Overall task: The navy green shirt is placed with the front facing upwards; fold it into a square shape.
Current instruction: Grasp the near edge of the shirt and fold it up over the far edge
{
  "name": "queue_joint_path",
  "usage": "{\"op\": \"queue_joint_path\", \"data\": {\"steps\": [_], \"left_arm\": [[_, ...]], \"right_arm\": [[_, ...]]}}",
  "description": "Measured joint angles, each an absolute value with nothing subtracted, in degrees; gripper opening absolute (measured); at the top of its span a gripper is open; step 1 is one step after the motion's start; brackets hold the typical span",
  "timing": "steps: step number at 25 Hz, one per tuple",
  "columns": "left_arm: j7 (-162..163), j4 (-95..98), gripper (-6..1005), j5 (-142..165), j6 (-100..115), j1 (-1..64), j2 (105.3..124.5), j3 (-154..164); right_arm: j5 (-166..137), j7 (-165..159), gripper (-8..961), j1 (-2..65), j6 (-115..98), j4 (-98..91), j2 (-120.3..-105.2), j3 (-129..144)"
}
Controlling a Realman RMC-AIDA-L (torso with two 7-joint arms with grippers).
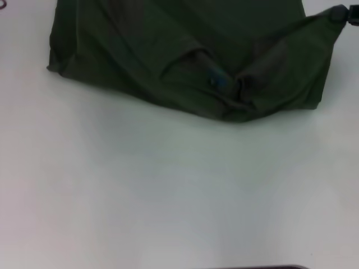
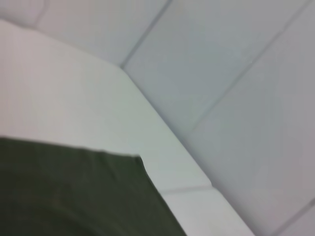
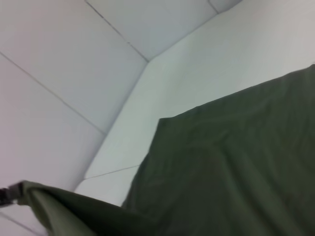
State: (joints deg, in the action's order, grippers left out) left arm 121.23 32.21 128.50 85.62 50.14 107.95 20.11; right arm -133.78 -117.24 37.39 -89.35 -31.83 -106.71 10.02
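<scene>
White table (image 1: pixel 168 190) | navy green shirt (image 1: pixel 168 50) bunched | right gripper (image 1: pixel 349 15) pinching corner

Open white table (image 1: pixel 168 190) across whole near side. Far side blocked by bunched navy green shirt (image 1: pixel 185 61).

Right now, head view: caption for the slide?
Crumpled green shirt on white table, collar toward the camera; right gripper pulls one corner taut at the frame's edge.
</scene>
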Motion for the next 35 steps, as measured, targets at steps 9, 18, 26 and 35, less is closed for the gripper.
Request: {"op": "queue_joint_path", "data": {"steps": [9,18,26,35], "left_arm": [[119.65,30.84,9,125.54,76.89,50.44,109.89,20.45],[119.26,30.15,16,124.53,70.99,50.26,111.08,20.48],[118.01,29.35,26,124.1,64.97,50.0,112.44,20.48],[116.89,29.12,37,124.08,60.05,49.92,113.87,20.48]], "right_arm": [[-133.31,-116.77,7,40.29,-80.54,-31.61,-108.55,12.66],[-129.68,-116.61,8,41.6,-73.99,-31.84,-108.81,17.23],[-128.8,-116.5,8,42.91,-67.41,-31.88,-109.79,21.09],[-128.75,-116.45,9,44.08,-61.83,-31.22,-110.59,23.99]]}}
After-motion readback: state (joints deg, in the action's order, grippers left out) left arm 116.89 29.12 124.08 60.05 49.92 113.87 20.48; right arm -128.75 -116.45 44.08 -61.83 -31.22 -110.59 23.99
